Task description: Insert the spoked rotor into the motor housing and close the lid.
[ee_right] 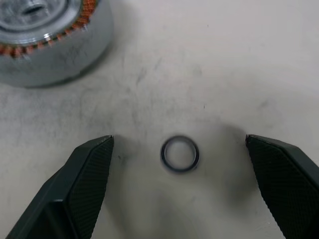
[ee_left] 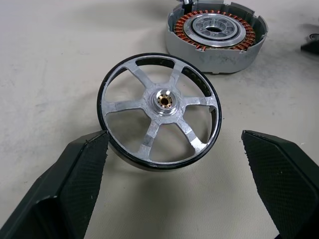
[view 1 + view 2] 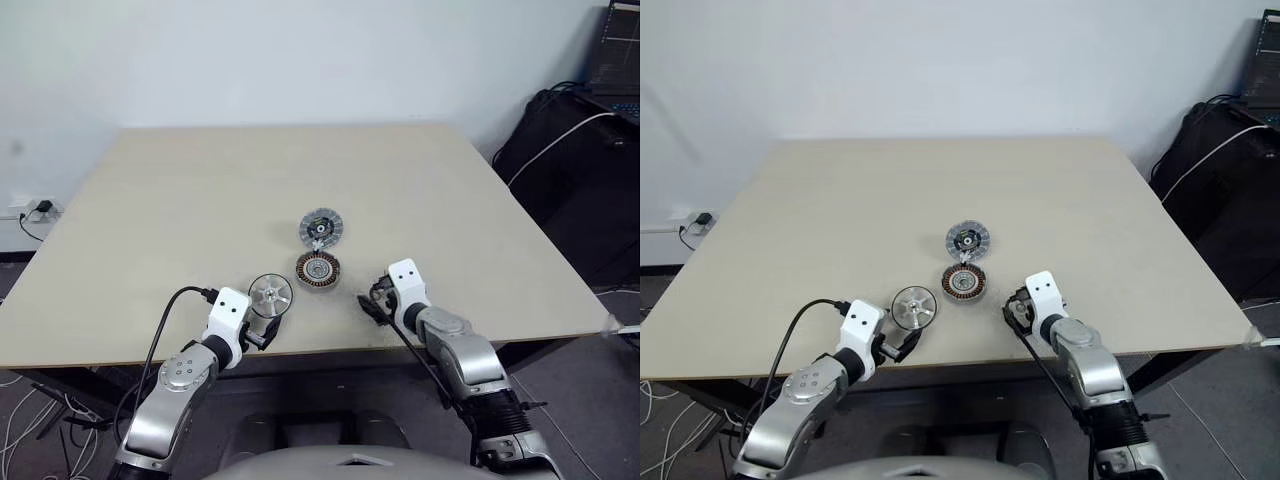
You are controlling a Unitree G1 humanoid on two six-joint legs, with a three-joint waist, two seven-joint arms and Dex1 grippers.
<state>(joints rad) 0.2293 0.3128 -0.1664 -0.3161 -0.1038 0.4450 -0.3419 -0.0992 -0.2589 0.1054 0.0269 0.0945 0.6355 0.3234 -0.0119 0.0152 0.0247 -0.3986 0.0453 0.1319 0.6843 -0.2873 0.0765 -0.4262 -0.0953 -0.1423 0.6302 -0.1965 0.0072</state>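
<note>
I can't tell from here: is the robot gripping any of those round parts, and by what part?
Nothing is held. The left gripper stands open around the spoked rotor, the right gripper open over a small ring.

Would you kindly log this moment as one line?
left gripper: open beside spoked rotor | right gripper: open over small ring | motor housing: rotor not in it | lid: off
</note>
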